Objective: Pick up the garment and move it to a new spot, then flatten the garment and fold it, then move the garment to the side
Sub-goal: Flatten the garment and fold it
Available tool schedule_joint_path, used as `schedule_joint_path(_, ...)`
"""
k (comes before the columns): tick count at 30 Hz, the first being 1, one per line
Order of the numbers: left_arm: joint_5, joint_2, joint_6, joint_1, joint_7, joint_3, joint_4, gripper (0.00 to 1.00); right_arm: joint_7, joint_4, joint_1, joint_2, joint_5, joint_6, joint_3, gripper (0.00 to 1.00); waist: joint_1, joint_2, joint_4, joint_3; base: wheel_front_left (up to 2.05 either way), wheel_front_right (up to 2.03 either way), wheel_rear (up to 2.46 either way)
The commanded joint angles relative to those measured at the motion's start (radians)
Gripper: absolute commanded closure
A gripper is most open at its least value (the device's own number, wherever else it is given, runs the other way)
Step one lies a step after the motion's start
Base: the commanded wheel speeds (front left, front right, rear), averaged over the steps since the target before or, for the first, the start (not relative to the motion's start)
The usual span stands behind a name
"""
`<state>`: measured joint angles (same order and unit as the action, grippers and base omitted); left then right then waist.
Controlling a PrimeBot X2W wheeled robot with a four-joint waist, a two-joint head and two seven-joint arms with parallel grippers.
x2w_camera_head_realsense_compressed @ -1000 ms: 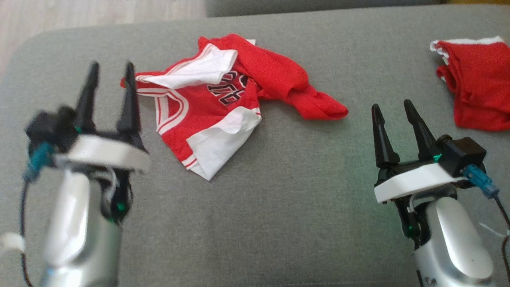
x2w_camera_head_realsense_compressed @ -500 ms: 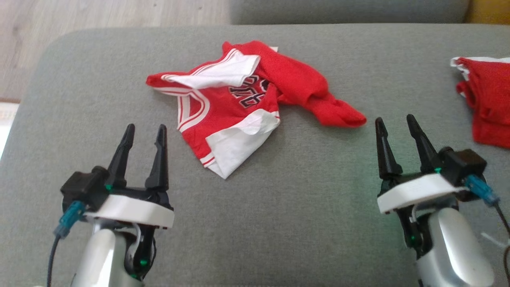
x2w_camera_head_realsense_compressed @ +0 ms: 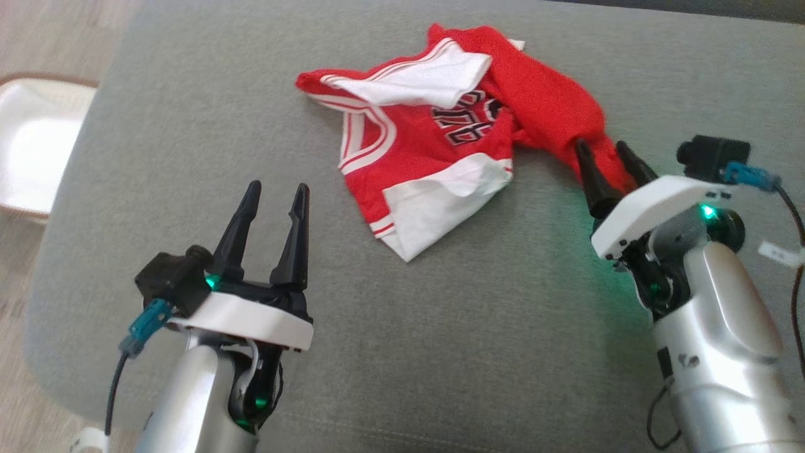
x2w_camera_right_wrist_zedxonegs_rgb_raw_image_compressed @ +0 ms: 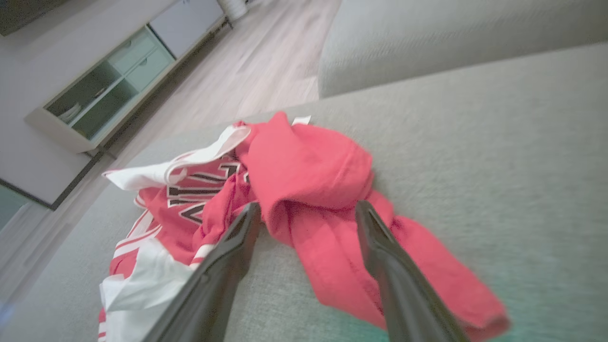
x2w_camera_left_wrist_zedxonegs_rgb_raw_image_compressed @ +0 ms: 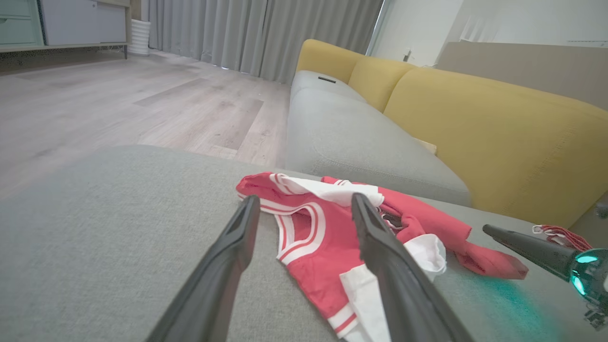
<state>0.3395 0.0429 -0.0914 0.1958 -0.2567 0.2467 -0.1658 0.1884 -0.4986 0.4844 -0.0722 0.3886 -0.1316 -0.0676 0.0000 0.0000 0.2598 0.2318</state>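
Supporting surface: grey cushion (x2w_camera_head_realsense_compressed: 188, 126), spanning the frame.
Left pincer (x2w_camera_head_realsense_compressed: 277, 187): lower left; fingers spread wide, holding nothing.
Garment (x2w_camera_head_realsense_compressed: 434, 145): red-and-white, crumpled, upper centre on the cushion.
Right pincer (x2w_camera_head_realsense_compressed: 600, 146): right; fingers spread wide, straddling the red tail of cloth, not closed on it.

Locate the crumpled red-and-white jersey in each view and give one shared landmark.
Head view: jersey upper centre, on the grey cushion.
Left wrist view: jersey lower centre, lying beyond the left jaws.
Right wrist view: jersey centre-left, its red tail running between the right jaws.
Shared landmark: the white hem panel.
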Motion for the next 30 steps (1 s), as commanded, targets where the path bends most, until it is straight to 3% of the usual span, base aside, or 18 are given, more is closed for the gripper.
schedule_joint_path(1, 0.006, 0.008, 0.008, 0.032, -0.005, -0.025, 0.026, 0.00, 0.026, 0.015, 0.047, 0.007, 0.023, 0.001, -0.025, 0.00, 0.0000, 0.0000, 0.029, 0.020, 0.00, 0.00, 0.00)
schedule_joint_path(7, 0.030, 0.007, 0.016, 0.042, -0.005, 0.004, 0.027, 0.00, 0.096, -0.067, 0.116, -0.005, 0.067, 0.001, -0.021, 0.00, 0.0000, 0.0000, 0.070, 0.038, 0.00, 0.00, 0.00)
schedule_joint_path(12, 0.042, 0.007, 0.023, 0.047, -0.005, 0.017, 0.029, 0.00, 0.070, -0.111, 0.161, -0.015, 0.070, 0.001, -0.012, 0.00, 0.0000, 0.0000, 0.089, 0.047, 0.00, 0.00, 0.00)
schedule_joint_path(13, 0.043, 0.007, 0.024, 0.046, -0.005, 0.019, 0.029, 0.00, 0.055, -0.116, 0.170, -0.020, 0.062, 0.001, -0.013, 0.66, 0.0000, 0.0000, 0.091, 0.048, 0.00, 0.00, 0.00)
schedule_joint_path(14, 0.045, 0.007, 0.024, 0.045, -0.005, 0.022, 0.029, 0.00, 0.045, -0.123, 0.177, -0.024, 0.056, 0.001, -0.017, 1.00, 0.0000, 0.0000, 0.092, 0.050, 0.00, 0.00, 0.00)
schedule_joint_path(21, 0.064, 0.007, 0.029, 0.050, -0.005, 0.044, 0.035, 0.00, 0.021, -0.143, 0.254, -0.144, -0.011, 0.001, -0.057, 1.00, 0.0000, 0.0000, 0.096, 0.055, 0.00, 0.00, 0.00)
schedule_joint_path(22, 0.071, 0.007, 0.030, 0.056, -0.005, 0.057, 0.037, 0.00, 0.028, -0.148, 0.288, -0.198, -0.028, 0.001, -0.062, 1.00, 0.0000, 0.0000, 0.105, 0.060, 0.00, 0.00, 0.00)
schedule_joint_path(30, 0.102, 0.007, 0.037, 0.079, -0.005, 0.105, 0.054, 0.00, 0.044, -0.193, 0.460, -0.445, -0.132, 0.001, -0.131, 1.00, 0.0000, 0.0000, 0.152, 0.089, 0.00, 0.00, 0.00)
